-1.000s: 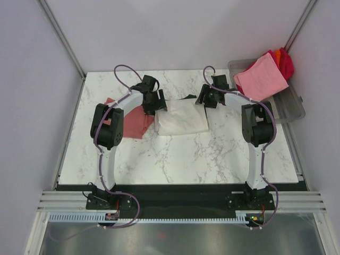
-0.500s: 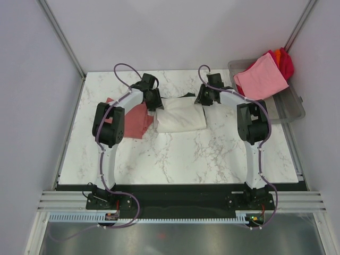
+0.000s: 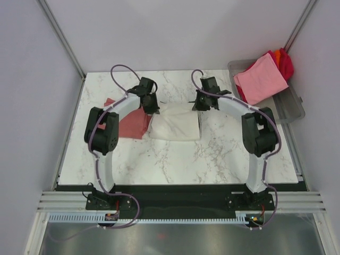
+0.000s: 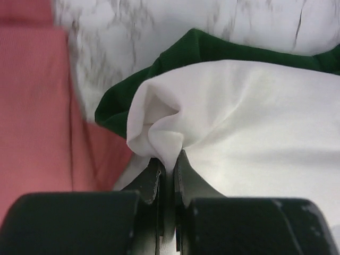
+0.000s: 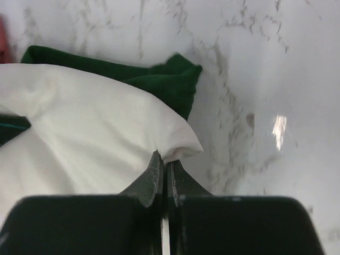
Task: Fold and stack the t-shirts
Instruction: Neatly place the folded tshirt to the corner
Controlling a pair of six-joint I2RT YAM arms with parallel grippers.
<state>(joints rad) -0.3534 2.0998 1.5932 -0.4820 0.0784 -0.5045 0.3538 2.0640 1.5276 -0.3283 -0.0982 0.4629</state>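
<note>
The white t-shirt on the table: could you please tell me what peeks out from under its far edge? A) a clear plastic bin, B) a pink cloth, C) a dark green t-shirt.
C: in both wrist views a dark green t-shirt shows from beneath the edge of the white t-shirt, against the marble.

A white marble-patterned tabletop [image 3: 175, 156] is filling the middle of the overhead view, with plain pale grey walls [image 3: 32, 79] closing it in on three sides. Aluminium posts [image 3: 61, 38] are running up the two far corners. A black strip [image 3: 175, 187] and a ribbed aluminium rail [image 3: 175, 197] are edging the near side. A clear plastic bin [image 3: 295, 109] is sitting at the far right corner. A soft glare [image 5: 278, 127] is shining on the marble.
</note>
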